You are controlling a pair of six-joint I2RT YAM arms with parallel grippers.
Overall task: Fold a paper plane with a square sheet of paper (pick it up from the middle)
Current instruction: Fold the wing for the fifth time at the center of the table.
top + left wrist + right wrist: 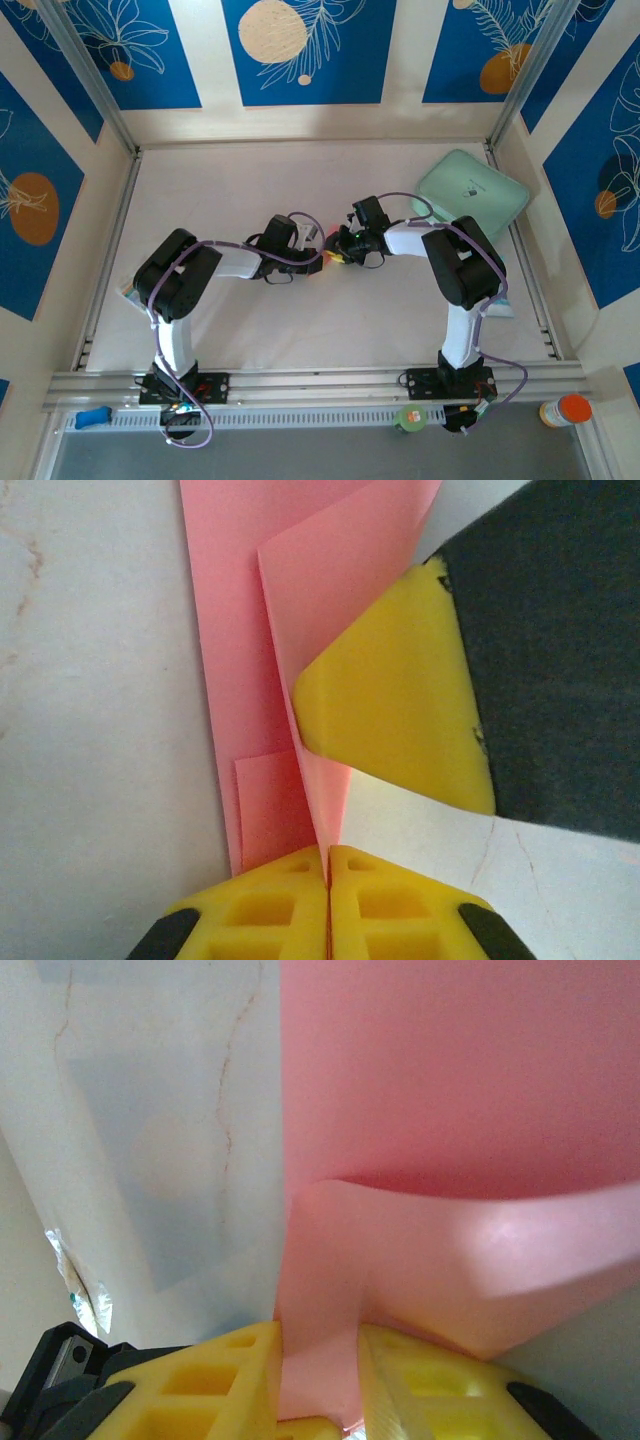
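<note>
Both pincers are at pink paper (250, 630): left pincer (328, 880) pinched tight, right pincer (318, 1380) part open around fold.

Overhead view: bright, even, diffuse light; soft short shadows under the arms on the pale worktop (300, 320); no glare. Straight edges bow slightly toward the corners. Both wrist views: close range, soft focus; yellow fingers (270, 910) and pink paper (450, 1080) blurred, colours slightly washed.

Mint-green pad (472, 192) far right, table (230, 180) otherwise open
</note>
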